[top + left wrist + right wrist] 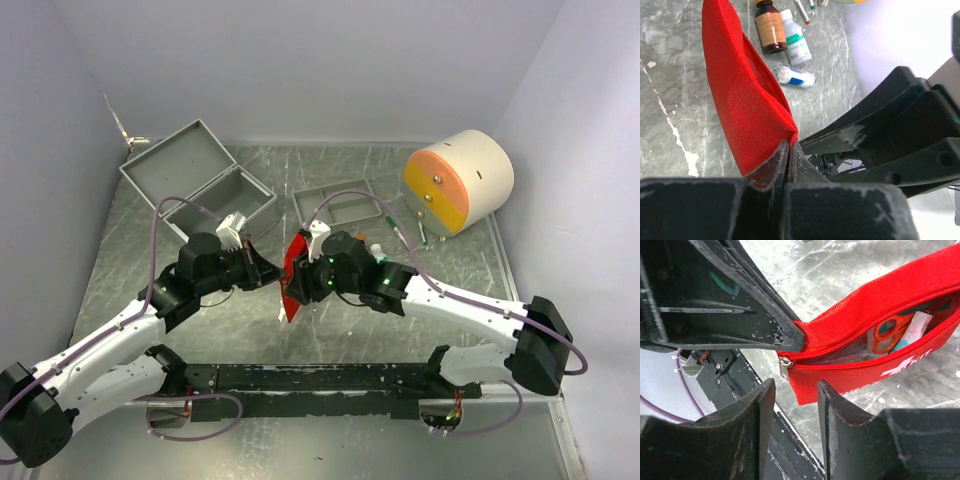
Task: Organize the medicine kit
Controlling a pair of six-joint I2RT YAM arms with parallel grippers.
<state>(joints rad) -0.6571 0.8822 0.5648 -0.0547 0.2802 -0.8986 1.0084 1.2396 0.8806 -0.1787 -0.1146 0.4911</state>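
- Grey box (200, 172) at the far-left corner of the counter, lid open.
- Left gripper (789, 152) just left of the counter's middle. Pinches one corner of the red pouch (294, 272), fingers pressed together with the fabric flat between the pads.
- Red pouch around the middle of the counter, nearer the near edge than the far one. Stands on edge between the two grippers; contact with the surface below hard to tell.
- Zipper partly undone in the right wrist view, with the zipper pull (784, 365) hanging at the pinched end. Orange scissors (891, 333) and pale packets visible inside, white print on the outer face.
- Right gripper (795, 390) just right of the pouch, fingers partly open and holding nothing. Hovers with the zipper pull just beyond the gap.
- Grey tray (340, 205), shallow, behind the pouch toward the far edge.
- Brown bottle (770, 27) and white bottle (796, 42) with a green label side by side on the counter right of the pouch. Bandage roll (796, 77) near them but apart.
- Cream drum (470, 175) with an orange and yellow face, on its side at the far-right corner.
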